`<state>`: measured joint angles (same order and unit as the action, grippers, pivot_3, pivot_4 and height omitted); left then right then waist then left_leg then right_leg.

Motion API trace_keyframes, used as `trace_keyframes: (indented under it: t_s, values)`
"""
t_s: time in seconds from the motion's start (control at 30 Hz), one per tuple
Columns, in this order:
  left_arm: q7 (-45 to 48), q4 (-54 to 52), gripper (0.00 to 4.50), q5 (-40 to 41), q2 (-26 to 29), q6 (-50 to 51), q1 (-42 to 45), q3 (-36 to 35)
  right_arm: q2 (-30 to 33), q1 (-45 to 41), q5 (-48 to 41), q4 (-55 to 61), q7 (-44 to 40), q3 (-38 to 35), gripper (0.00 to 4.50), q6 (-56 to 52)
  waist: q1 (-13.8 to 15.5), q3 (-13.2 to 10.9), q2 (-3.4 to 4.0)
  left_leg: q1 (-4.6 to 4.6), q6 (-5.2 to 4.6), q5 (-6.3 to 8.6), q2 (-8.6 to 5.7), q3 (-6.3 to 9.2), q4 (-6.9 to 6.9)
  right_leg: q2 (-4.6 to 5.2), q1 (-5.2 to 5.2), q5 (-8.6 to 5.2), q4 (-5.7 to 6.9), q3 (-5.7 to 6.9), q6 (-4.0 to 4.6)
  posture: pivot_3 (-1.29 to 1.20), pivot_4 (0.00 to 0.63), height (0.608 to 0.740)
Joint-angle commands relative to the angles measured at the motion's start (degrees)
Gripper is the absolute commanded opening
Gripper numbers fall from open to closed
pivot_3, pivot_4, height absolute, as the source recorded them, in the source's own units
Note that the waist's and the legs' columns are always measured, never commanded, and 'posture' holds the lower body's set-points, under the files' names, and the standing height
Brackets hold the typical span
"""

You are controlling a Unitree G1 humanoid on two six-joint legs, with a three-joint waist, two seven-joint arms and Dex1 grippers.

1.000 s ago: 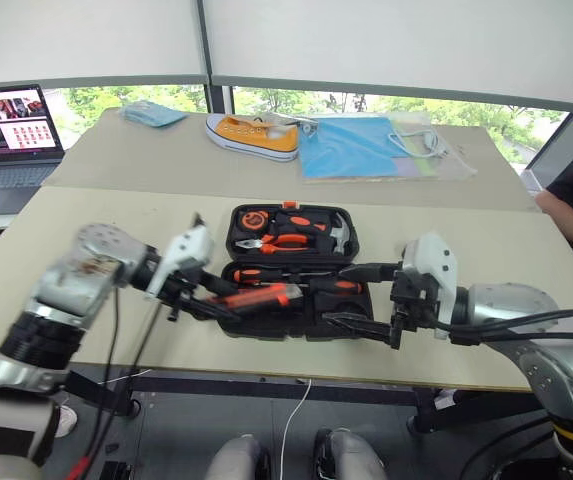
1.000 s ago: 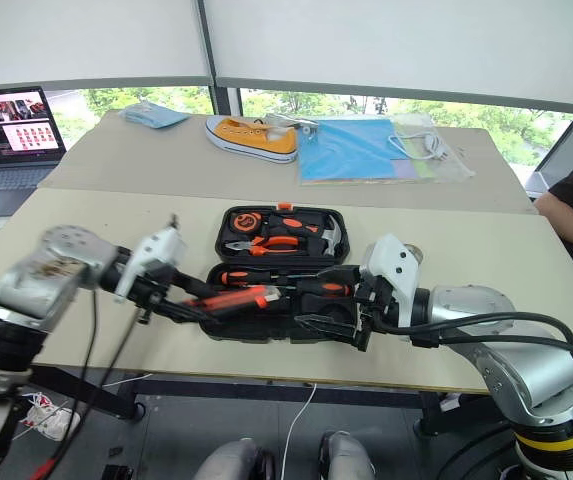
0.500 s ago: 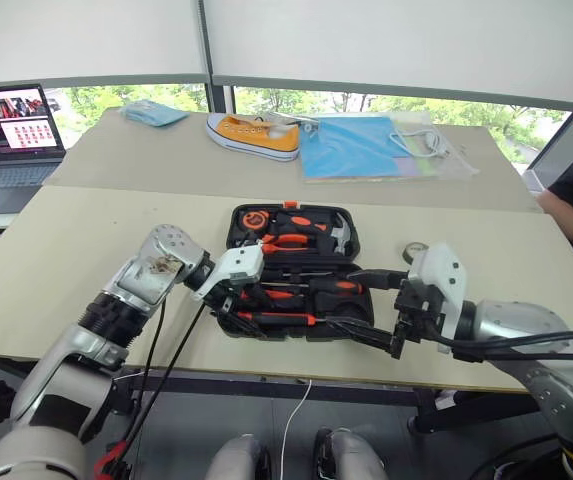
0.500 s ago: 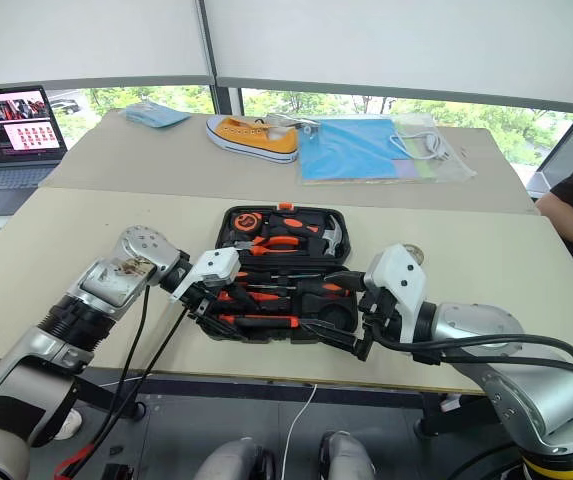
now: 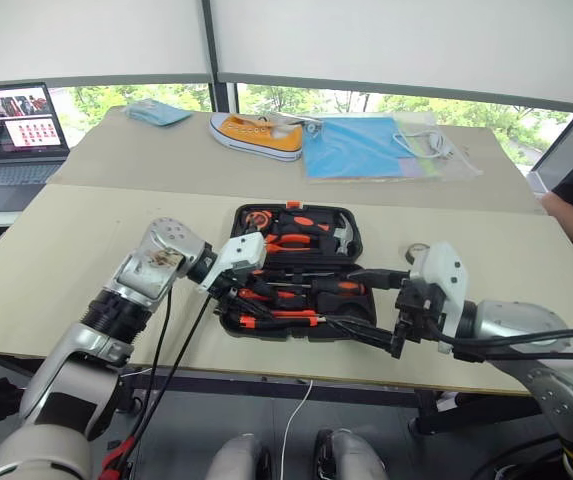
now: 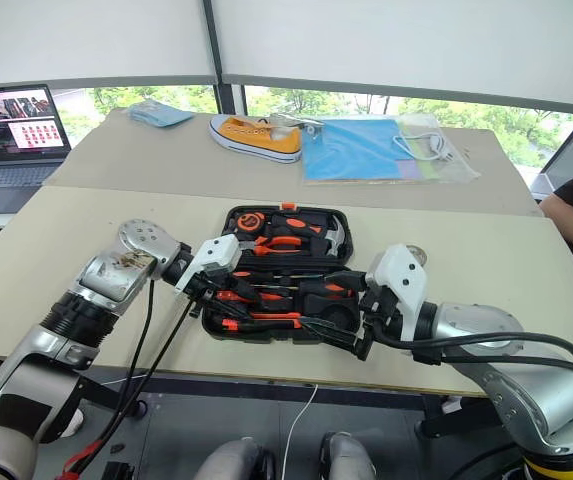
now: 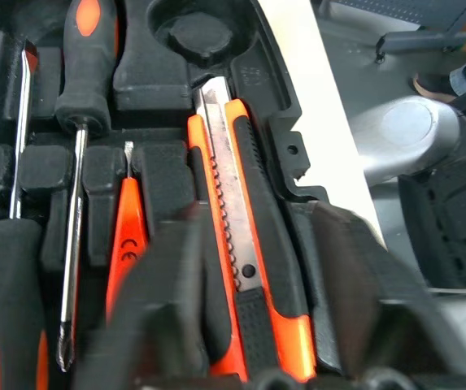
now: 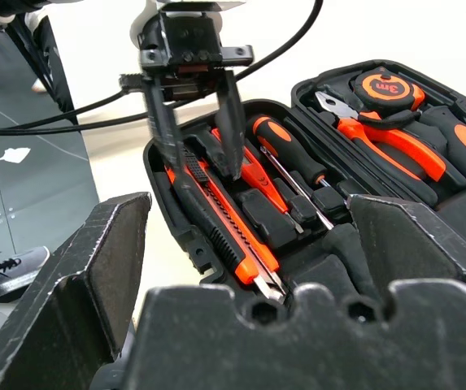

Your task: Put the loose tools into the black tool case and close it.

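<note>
A: Table (image 5: 86,240) first. Pale top across the middle of the head view. On its far part, upper centre, a yellow shoe (image 5: 256,135) and a blue sheet (image 5: 361,147). Laptop (image 5: 11,135) at upper left, screen lit.

B: And the black tool case (image 5: 296,270)?

A: Centre of the frame, lying open, lid half toward the top, tray half toward the bottom. Lid half holds pliers (image 5: 291,240), hammer (image 5: 338,232) and round tape measure (image 5: 255,218).

B: Tray half?

A: Two screwdrivers (image 7: 74,162) lie side by side in their slots. Slim orange tester pen (image 7: 127,236) next to them. Orange-black utility knife (image 7: 245,244) in the slot along the tray's edge. The round recess (image 7: 196,32) beyond the knife has nothing in it.

B: Left gripper (image 5: 244,297)?

A: Over the tray's left end, pointing down into it. Fingers (image 8: 228,122) narrowly apart, one on each side of the knife, tips just above it. Nothing clamped that I can see.

B: Right gripper (image 5: 366,305)?

A: Lower right of centre, at the tray's right end. Jaws spread wide, holding nothing.

B: The small object (image 5: 415,250) right of the case?

A: Round, on the bare table. Too small to tell.
</note>
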<state>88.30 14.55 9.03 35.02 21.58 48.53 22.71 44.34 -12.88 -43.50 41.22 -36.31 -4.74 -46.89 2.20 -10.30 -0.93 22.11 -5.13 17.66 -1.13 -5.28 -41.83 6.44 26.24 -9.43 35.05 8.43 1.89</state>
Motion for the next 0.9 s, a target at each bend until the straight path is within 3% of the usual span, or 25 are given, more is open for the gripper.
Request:
trace_keyframes:
  t_s: [0.03, 0.07, 0.27, 0.4, 0.6, 0.7, 0.8, 0.9]
  values:
    - [0.04, -0.5, 0.37, -0.98, -0.3, -1.56, -0.41, 0.52, 0.61, -0.66, -0.15, 1.06, -0.12, -0.54, 4.5, 0.32, 0.0, 0.0, 0.0, 0.0, 0.0, 0.0, 0.0, 0.0, 0.0, 0.0, 0.0, 0.0, 0.0, 0.0, 0.0, 0.0, 0.15, 0.718]
    - [0.63, -0.98, 0.09, -1.97, 0.15, -2.77, -1.03, 1.54, 0.55, -0.62, -0.17, 1.06, -0.05, -0.56, 4.5, 0.3, -0.01, 0.0, 0.0, 0.0, 0.0, 0.0, 0.0, 0.0, 0.0, 0.0, 0.0, 0.0, 0.0, 0.0, 0.0, 0.0, 0.15, 0.718]
    - [1.76, -0.57, 0.09, -7.08, 1.2, -8.33, -3.66, 6.03, 0.27, -0.32, 0.05, 0.68, 0.79, -0.81, 4.5, 0.12, -0.02, 0.01, 0.0, -0.04, 0.0, 0.0, 0.02, 0.0, 0.01, -0.01, -0.01, 0.0, 0.0, -0.01, 0.01, 0.0, 0.15, 0.718]
    - [-2.22, 4.52, 0.09, -10.93, -0.56, -13.12, -2.61, 7.0, 0.22, 0.02, 0.27, 0.31, 1.44, -1.14, 4.5, -0.03, 0.05, 0.14, 0.04, -0.13, -0.01, 0.01, 0.02, 0.01, 0.01, 0.02, -0.1, 0.0, -0.01, -0.03, 0.0, 0.0, 0.15, 0.718]
    - [-0.81, 3.92, 0.09, -4.0, -1.7, -6.33, 0.1, 0.24, 1.37, 1.17, -0.86, 0.51, 1.4, -3.2, 4.5, -0.42, 0.35, 0.28, 0.12, -0.19, -0.15, 0.08, 0.0, 0.0, -0.05, 0.13, -0.19, 0.12, 0.01, -0.02, -0.2, 0.0, 0.15, 0.718]
    - [1.62, 1.21, 0.81, 3.11, -0.34, 0.82, 0.73, -5.48, 4.19, 1.75, -1.24, -2.15, -0.02, -6.79, 4.5, -1.08, 0.11, 0.26, 0.1, 0.0, -0.21, 0.06, 0.01, 0.02, -0.08, 0.1, -0.01, 0.14, 0.04, -0.02, -0.22, 0.0, 0.15, 0.718]
    - [2.25, -1.14, 1.91, 7.7, 1.68, 4.57, 0.12, -10.1, 8.07, 0.57, 1.91, -9.03, -0.99, -8.38, 4.5, -1.15, -0.05, 0.25, 0.09, 0.1, -0.24, 0.05, 0.02, 0.02, -0.1, 0.03, 0.05, 0.12, 0.02, 0.0, -0.17, 0.0, 0.15, 0.718]
    - [-0.38, -2.82, 3.07, 9.78, 2.33, 5.82, -0.99, -13.65, 10.48, -5.03, 8.35, -21.56, -1.49, -4.53, 4.5, 1.16, -0.35, 0.25, 0.1, 0.08, -0.24, 0.05, -0.02, -0.04, -0.11, 0.03, 0.01, 0.13, -0.05, -0.02, -0.15, 0.0, 0.15, 0.718]
